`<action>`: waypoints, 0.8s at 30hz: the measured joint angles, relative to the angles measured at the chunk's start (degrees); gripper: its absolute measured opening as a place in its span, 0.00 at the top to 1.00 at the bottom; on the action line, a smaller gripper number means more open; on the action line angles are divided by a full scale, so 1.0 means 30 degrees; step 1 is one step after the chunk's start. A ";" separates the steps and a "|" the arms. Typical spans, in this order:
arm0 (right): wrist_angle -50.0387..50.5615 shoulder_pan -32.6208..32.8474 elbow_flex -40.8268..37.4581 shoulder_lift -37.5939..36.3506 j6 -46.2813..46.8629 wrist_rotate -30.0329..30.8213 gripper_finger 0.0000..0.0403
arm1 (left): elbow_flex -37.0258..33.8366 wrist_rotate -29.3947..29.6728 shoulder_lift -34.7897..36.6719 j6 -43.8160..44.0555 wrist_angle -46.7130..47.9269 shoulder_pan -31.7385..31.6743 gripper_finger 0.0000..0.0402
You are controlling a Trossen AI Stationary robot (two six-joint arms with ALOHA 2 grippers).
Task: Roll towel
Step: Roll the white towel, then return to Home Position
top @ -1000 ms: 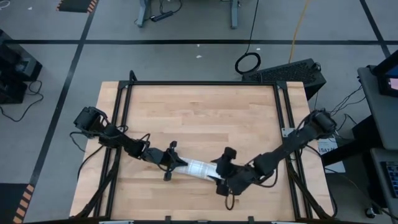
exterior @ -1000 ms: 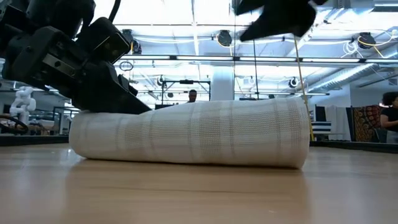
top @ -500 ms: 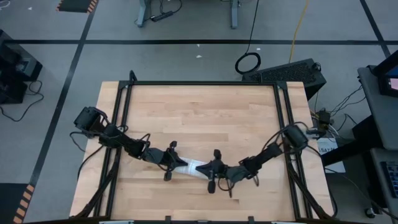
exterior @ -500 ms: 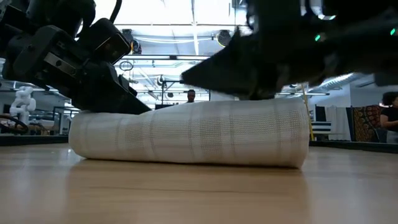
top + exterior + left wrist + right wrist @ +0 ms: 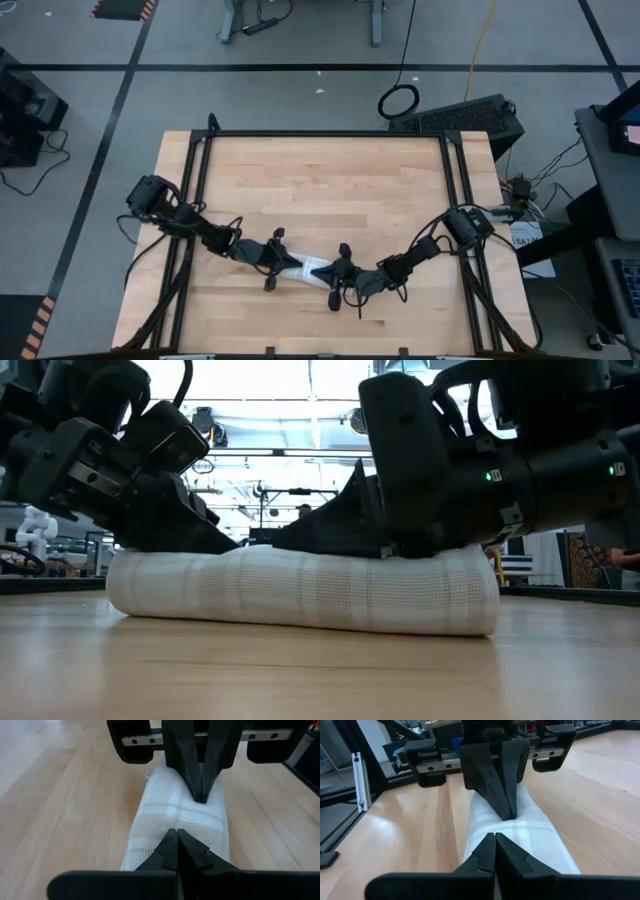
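The towel (image 5: 313, 268) lies rolled into a white checked cylinder (image 5: 300, 592) on the wooden table, near the middle of its front half. My left gripper (image 5: 301, 263) is shut and comes in from the table's left onto the roll's left half (image 5: 175, 817). My right gripper (image 5: 327, 271) is shut and comes in from the right onto the right half (image 5: 535, 837). The two sets of fingertips face each other above the roll's middle, a short gap apart (image 5: 255, 542). My left gripper lies with its shut fingertips (image 5: 176, 836) on the top of the roll, left of its middle. It slants down from the table's left, along the roll. The roll lies flat on the table. My right gripper rests its shut fingers (image 5: 495, 840) on the top of the roll's right half (image 5: 420, 558). They come slanting down from the table's right, along the roll. The roll's top is flattened under them.
Black frame rails (image 5: 195, 160) run along the table's left, right and far edges. Bare wood (image 5: 320, 190) lies beyond the roll toward the far edge. People stand in the room far behind the table (image 5: 305, 512).
My right gripper has come down from above the roll's right end and gone toward the table's left, tipping nearer to level, until it lies on the roll's top. The roll now looks lower and flatter there. My left gripper has stayed on the roll.
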State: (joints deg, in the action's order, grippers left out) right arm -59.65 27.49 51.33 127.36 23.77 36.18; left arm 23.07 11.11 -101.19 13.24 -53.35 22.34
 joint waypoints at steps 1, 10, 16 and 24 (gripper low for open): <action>0.0028 0.0000 -0.0007 0.0003 -0.0014 -0.0005 1.00 | 0.0000 0.0059 -0.0279 -0.0008 -0.0377 0.0032 1.00; -0.0969 0.0265 -0.0058 0.0096 -0.0815 -0.0053 1.00 | -0.0051 0.0155 -0.0535 -0.0101 -0.1696 0.0244 1.00; -0.0637 0.0371 -0.0146 -0.1004 -0.1922 -0.0356 1.00 | -0.0080 0.0089 0.1108 -0.0162 -0.0934 0.0171 1.00; 0.5129 -0.0224 -0.0315 -0.6439 -0.3784 -0.2624 1.00 | -0.0070 0.0019 0.4511 -0.3185 -0.1111 -0.0142 1.00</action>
State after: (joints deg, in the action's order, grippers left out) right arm -44.26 26.81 50.39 108.04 12.42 28.31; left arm 22.86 11.17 -87.66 3.68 -56.68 21.91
